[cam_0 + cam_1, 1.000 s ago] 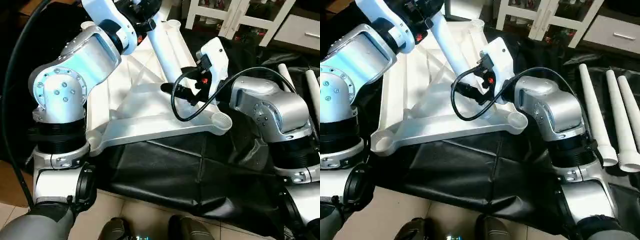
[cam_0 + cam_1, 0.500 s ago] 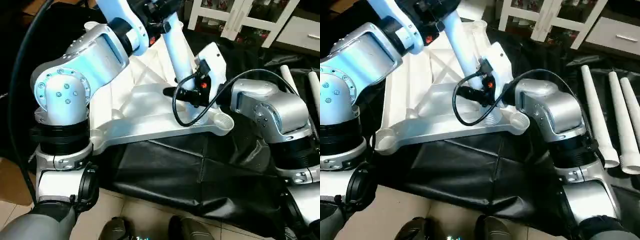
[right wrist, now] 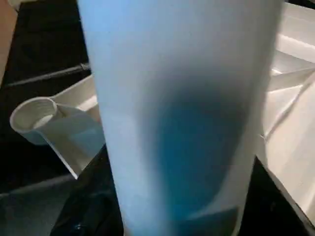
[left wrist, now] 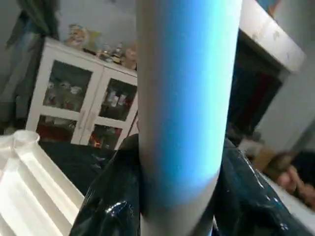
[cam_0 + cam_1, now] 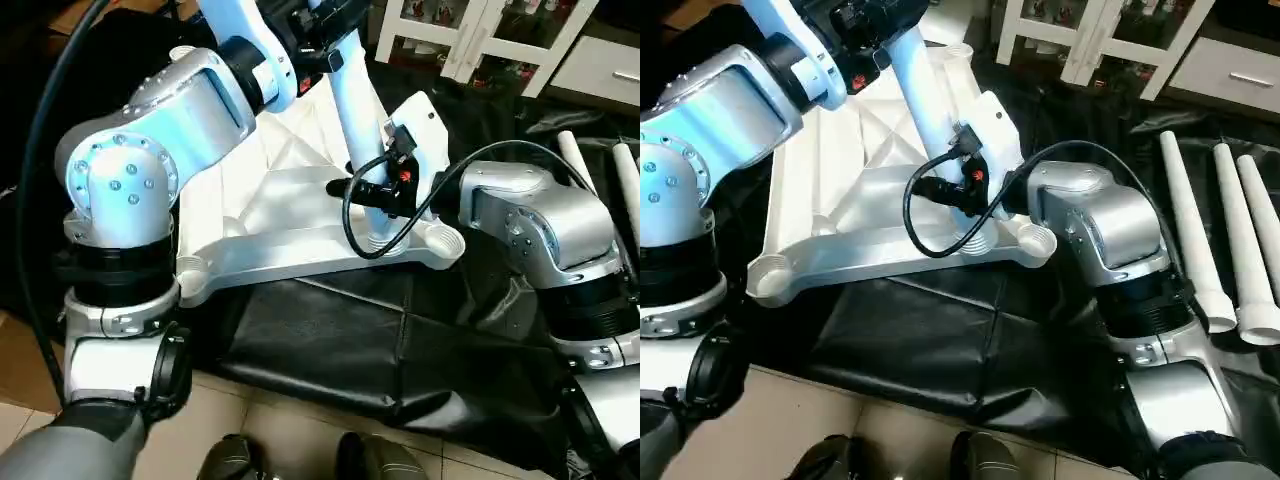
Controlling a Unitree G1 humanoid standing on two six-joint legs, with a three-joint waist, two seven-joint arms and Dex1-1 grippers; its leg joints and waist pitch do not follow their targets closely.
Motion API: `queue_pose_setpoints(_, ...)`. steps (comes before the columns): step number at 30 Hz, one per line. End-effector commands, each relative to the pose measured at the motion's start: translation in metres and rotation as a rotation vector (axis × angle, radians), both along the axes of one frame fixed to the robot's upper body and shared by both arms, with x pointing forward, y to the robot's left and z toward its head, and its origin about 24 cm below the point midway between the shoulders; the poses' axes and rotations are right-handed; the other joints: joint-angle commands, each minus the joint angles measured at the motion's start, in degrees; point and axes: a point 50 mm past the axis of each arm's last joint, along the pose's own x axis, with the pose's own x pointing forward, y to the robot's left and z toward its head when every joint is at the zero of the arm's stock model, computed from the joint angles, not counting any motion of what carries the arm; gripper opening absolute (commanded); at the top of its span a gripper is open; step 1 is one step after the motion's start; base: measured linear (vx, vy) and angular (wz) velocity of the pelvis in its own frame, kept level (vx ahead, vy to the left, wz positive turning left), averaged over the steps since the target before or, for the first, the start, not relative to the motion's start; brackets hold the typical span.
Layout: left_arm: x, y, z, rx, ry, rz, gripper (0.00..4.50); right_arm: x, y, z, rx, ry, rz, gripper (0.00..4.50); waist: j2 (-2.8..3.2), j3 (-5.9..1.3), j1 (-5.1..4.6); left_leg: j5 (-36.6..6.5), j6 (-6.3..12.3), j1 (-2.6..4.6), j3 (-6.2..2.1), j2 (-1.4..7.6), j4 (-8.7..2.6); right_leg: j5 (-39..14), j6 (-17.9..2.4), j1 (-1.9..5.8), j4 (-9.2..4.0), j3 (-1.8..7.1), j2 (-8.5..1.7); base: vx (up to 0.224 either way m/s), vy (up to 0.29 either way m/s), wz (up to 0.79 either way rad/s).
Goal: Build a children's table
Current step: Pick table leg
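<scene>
The children's table lies in parts: its white tabletop [image 5: 270, 255] rests ribbed side up on the black-draped work table. One white tube leg [image 5: 930, 100] stands tilted over it, threaded lower end [image 5: 975, 238] down on the tabletop just beside the near right corner socket [image 5: 1036, 240]. My left gripper [image 5: 872, 18] is shut on the leg's upper part; black fingers [image 4: 110, 196] flank the tube [image 4: 182, 98]. My right gripper [image 5: 372, 190] clasps the leg low down, its fingers [image 3: 86, 209] hugging the tube [image 3: 177, 98].
Three spare white legs [image 5: 1195, 230] lie side by side on the black cloth [image 5: 940, 340] at the right. A white cabinet [image 5: 1120, 40] stands behind. The work table's front edge and tiled floor are near my feet.
My right gripper has closed around the lower part of the leg. The leg has swung a little more upright, with its threaded end now near the right corner socket.
</scene>
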Motion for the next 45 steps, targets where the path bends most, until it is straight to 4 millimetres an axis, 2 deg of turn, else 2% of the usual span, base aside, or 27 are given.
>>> queue_pose_setpoints(1,-0.002,0.002,0.008,-0.031,-0.039,-0.01,2.31,0.003,-0.013,0.0,0.024,0.01,-0.059,1.91,0.17,-6.44,0.09,6.11,3.03,0.9,-0.83,2.71,-3.39,2.41,-16.13,4.79,-2.59,3.34,-4.42,0.0,0.0,0.0)
queue_pose_setpoints(4,-0.001,0.006,0.008,-0.093,-0.027,-0.016,2.44,0.005,-0.017,0.001,0.052,0.009,-0.09,1.9,0.07,-6.54,0.16,6.15,2.73,0.76,-0.85,2.67,-3.4,4.05,-16.89,5.04,-2.54,3.34,-4.31,0.0,0.0,0.0)
queue_pose_setpoints(5,0.0,0.008,0.008,-0.104,-0.029,-0.005,2.56,0.005,-0.018,0.001,0.058,0.009,-0.101,1.88,0.26,-6.56,0.15,5.86,2.73,0.81,-0.82,2.62,-3.38,3.97,-16.86,4.97,-2.59,3.33,-4.25,0.0,0.0,0.0)
queue_pose_setpoints(11,0.002,0.047,0.028,-0.359,-0.095,0.047,2.68,0.011,-0.03,0.003,0.106,0.005,-0.183,1.85,0.09,-6.62,0.06,5.57,2.54,0.68,-0.8,2.36,-3.39,4.56,-16.86,5.23,-2.61,3.34,-4.18,0.0,0.0,0.0)
queue_pose_setpoints(13,0.002,0.058,0.032,-0.422,-0.116,0.086,2.68,0.013,-0.037,0.008,0.162,-0.001,-0.22,1.85,-0.02,-6.63,-0.04,5.53,2.87,0.77,-0.78,2.45,-3.42,4.52,-16.76,5.16,-2.56,3.34,-4.2,0.0,0.0,0.0)
queue_pose_setpoints(14,0.001,0.071,0.033,-0.441,-0.146,0.13,2.68,0.015,-0.044,0.019,0.27,0.013,-0.238,1.85,0.01,-6.54,-0.03,5.74,3.08,0.82,-0.78,2.51,-3.44,4.58,-16.77,5.02,-2.57,3.31,-4.15,0.0,0.0,0.0)
queue_pose_setpoints(16,0.0,0.089,0.027,-0.364,-0.175,0.236,2.68,0.012,-0.056,0.039,0.467,0.052,-0.211,1.85,0.07,-6.62,-0.04,5.87,3.85,0.99,-0.81,2.57,-3.46,4.33,-16.61,4.95,-2.44,3.33,-4.19,0.0,0.0,0.0)
queue_pose_setpoints(17,0.0,0.089,0.026,-0.358,-0.175,0.24,2.68,0.012,-0.056,0.04,0.473,0.054,-0.209,1.84,0.14,-6.58,-0.15,6.19,4.23,1.02,-0.87,2.67,-3.5,4.07,-16.01,4.88,-2.35,3.27,-4.11,0.0,0.0,0.0)
queue_pose_setpoints(18,0.003,0.103,0.005,-0.119,-0.172,0.385,2.68,0.002,-0.066,0.059,0.644,0.098,-0.113,1.84,0.26,-6.37,-0.2,6.55,4.24,1.16,-0.9,2.79,-3.53,3.81,-15.59,4.67,-2.4,3.23,-4.13,0.0,0.0,0.0)
queue_pose_setpoints(19,0.004,0.104,0.003,-0.102,-0.171,0.392,2.68,0.001,-0.067,0.059,0.65,0.101,-0.106,1.84,0.28,-6.41,-0.29,6.48,4.45,1.01,-1.07,2.89,-3.62,3.31,-14.68,4.9,-2.36,3.22,-4.14,0.0,0.0,0.0)
queue_pose_setpoints(20,0.005,0.108,-0.025,0.135,-0.156,0.47,2.68,-0.011,-0.073,0.067,0.72,0.139,-0.003,1.84,0.39,-6.08,-0.29,6.89,4.26,1.31,-0.85,2.84,-3.68,2.65,-13.6,4.39,-2.56,3.22,-3.95,0.0,0.0,0.0)
queue_pose_setpoints(21,0.006,0.107,-0.039,0.216,-0.14,0.479,2.68,-0.017,-0.076,0.067,0.742,0.161,0.046,1.84,0.5,-6.18,-0.35,7.67,4.65,1.35,-1.04,3.19,-3.83,2.86,-12.68,4.55,-2.49,3.17,-3.99,0.0,0.0,0.0)
queue_pose_setpoints(22,0.005,0.106,-0.049,0.261,-0.129,0.479,2.68,-0.021,-0.078,0.067,0.757,0.177,0.079,1.84,0.83,-6.18,-0.24,9.09,4.31,1.75,-0.76,3.03,-3.62,4.0,-13.17,3.88,-2.4,3.04,-3.74,0.0,0.0,0.0)
queue_pose_setpoints(23,0.005,0.106,-0.049,0.261,-0.129,0.479,2.68,-0.021,-0.078,0.067,0.757,0.177,0.079,1.84,0.92,-6.33,-0.09,9.66,4.36,1.92,-0.7,3.0,-3.55,4.78,-13.85,3.81,-2.36,2.99,-3.75,0.0,0.0,0.0)
queue_pose_setpoints(24,0.0,0.094,-0.08,0.356,-0.096,0.421,2.68,-0.033,-0.088,0.063,0.802,0.213,0.151,1.84,0.96,-6.05,0.1,9.63,4.38,1.51,-0.72,2.99,-3.71,4.92,-14.86,3.95,-2.47,3.0,-3.84,0.0,0.0,0.0)
queue_pose_setpoints(25,-0.003,0.089,-0.088,0.362,-0.081,0.391,2.68,-0.036,-0.09,0.062,0.817,0.221,0.167,1.84,0.95,-5.87,0.36,8.87,4.41,1.5,-0.8,3.05,-3.81,4.29,-15.13,3.99,-2.64,2.98,-3.99,0.0,0.0,0.0)
queue_pose_setpoints(26,-0.004,0.087,-0.093,0.366,-0.073,0.373,2.68,-0.038,-0.092,0.061,0.826,0.225,0.176,1.84,0.68,-5.74,0.49,5.79,3.44,1.55,-0.7,3.31,-4.08,2.05,-15.83,4.14,-2.9,3.11,-4.32,0.0,0.0,0.0)
queue_pose_setpoints(28,-0.012,0.077,-0.108,0.392,-0.052,0.3,2.68,-0.045,-0.099,0.062,0.872,0.237,0.211,1.84,0.6,-5.74,0.5,5.33,2.7,1.44,-0.68,3.06,-4.12,1.42,-15.97,4.25,-2.95,3.11,-4.23,0.0,0.0,0.0)
queue_pose_setpoints(30,-0.023,0.065,-0.126,0.465,-0.041,0.197,2.68,-0.055,-0.109,0.069,0.955,0.24,0.275,1.84,0.4,-5.37,0.44,3.05,1.65,1.26,-0.78,2.92,-4.33,-2.03,-15.18,4.41,-3.42,3.22,-4.41,0.0,0.0,0.0)
queue_pose_setpoints(31,-0.023,0.065,-0.126,0.465,-0.041,0.197,2.68,-0.055,-0.109,0.069,0.955,0.24,0.275,1.84,0.47,-5.06,0.42,1.7,1.31,1.29,-0.74,2.82,-4.38,-4.16,-14.34,4.23,-3.73,3.26,-4.33,0.0,0.0,0.0)
queue_pose_setpoints(32,-0.028,0.06,-0.134,0.496,-0.039,0.152,2.68,-0.06,-0.113,0.073,0.992,0.234,0.308,1.84,0.49,-4.68,0.37,0.44,0.83,1.35,-0.7,2.66,-4.56,-6.87,-13.35,4.08,-4.32,3.3,-4.32,0.0,0.0,0.0)
queue_pose_setpoints(34,-0.032,0.055,-0.141,0.517,-0.038,0.115,2.68,-0.065,-0.116,0.077,1.023,0.227,0.338,1.84,0.42,-4.72,0.22,-0.48,0.34,1.3,-0.7,2.6,-4.55,-8.84,-12.52,4.09,-4.47,3.24,-4.2,0.0,0.0,0.0)
queue_pose_setpoints(35,-0.036,0.05,-0.149,0.538,-0.029,0.073,2.68,-0.069,-0.119,0.081,1.047,0.221,0.372,1.84,0.29,-4.68,0.08,-0.71,0.15,1.28,-0.84,2.56,-4.7,-10.57,-11.28,4.17,-4.7,3.16,-4.22,0.0,0.0,0.0)
queue_pose_setpoints(36,-0.038,0.048,-0.152,0.545,-0.024,0.059,2.68,-0.071,-0.12,0.082,1.053,0.218,0.385,1.84,0.44,-4.56,0.08,-0.8,0.12,1.31,-0.84,2.51,-4.76,-11.22,-10.86,4.0,-4.88,3.11,-4.16,0.0,0.0,0.0)
queue_pose_setpoints(40,-0.041,0.044,-0.165,0.592,-0.007,0.024,2.68,-0.076,-0.121,0.083,1.064,0.225,0.419,1.84,0.23,-4.55,-0.1,-0.77,0.24,1.05,-0.84,2.32,-4.83,-12.25,-9.63,4.01,-5.2,3.06,-3.97,0.0,0.0,0.0)
queue_pose_setpoints(44,-0.043,0.041,-0.176,0.65,-0.002,-0.006,2.68,-0.081,-0.126,0.084,1.09,0.247,0.426,1.84,0.16,-4.75,-0.21,0.9,0.55,0.83,-0.88,2.29,-4.82,-9.81,-10.08,4.04,-4.89,2.93,-3.77,0.0,0.0,0.0)
queue_pose_setpoints(45,-0.044,0.041,-0.177,0.661,-0.003,-0.01,2.68,-0.082,-0.127,0.084,1.096,0.253,0.424,1.84,0.26,-4.68,-0.1,1.05,0.87,1.02,-0.9,2.39,-4.86,-9.28,-10.11,3.94,-4.96,2.91,-3.79,0.0,0.0,0.0)
